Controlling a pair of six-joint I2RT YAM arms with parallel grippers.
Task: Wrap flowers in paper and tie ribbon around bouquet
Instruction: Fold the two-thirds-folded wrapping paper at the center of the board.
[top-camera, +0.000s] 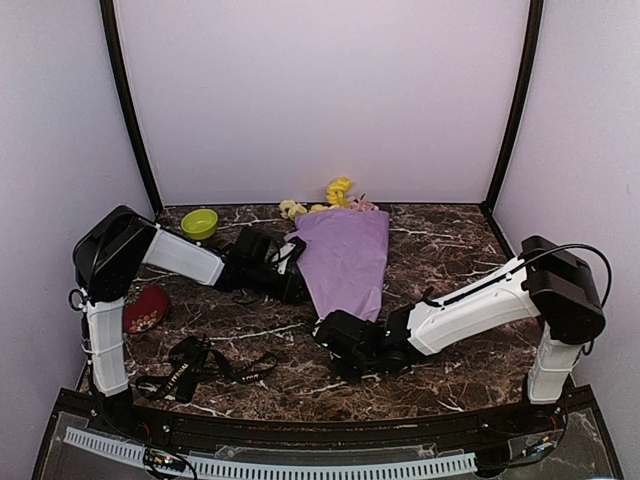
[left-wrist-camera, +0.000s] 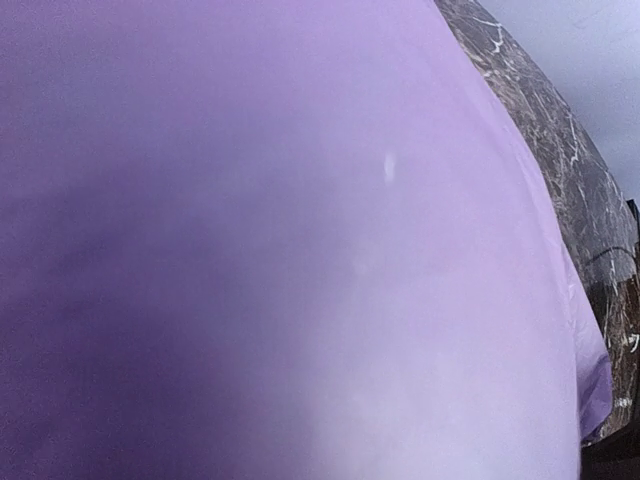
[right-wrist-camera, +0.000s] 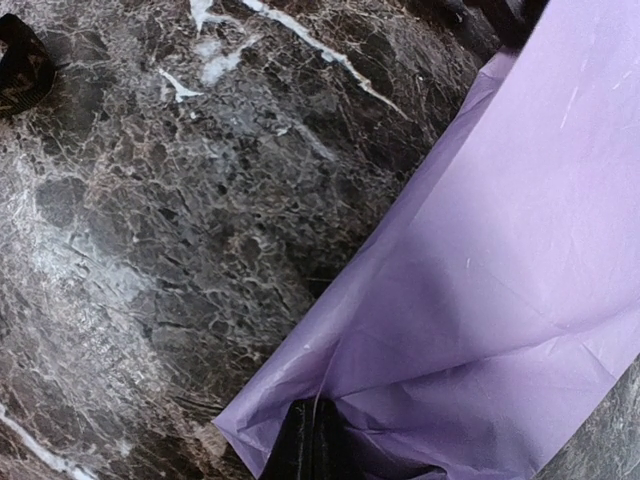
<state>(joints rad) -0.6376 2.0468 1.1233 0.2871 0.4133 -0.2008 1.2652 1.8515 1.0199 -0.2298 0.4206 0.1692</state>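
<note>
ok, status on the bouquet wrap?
Right gripper shut on paper cone's tail; left gripper at its left edge, grip unclear. Flowers wrapped. Ribbon untied, lying front-left. Green bowl sits apart, back-left.

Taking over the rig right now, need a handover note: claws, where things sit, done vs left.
Left claw: against the left edge of the paper; grip unclear.
Right claw: shut, pinching the paper's narrow near end.
Flowers: inside the paper cone, blooms poking out the far end.
Ribbon: loose on the table, near left, neither claw on it.
Done: paper folded into a cone over the stems.
Left: secure the wrap, fetch the ribbon, tie it around.
</note>
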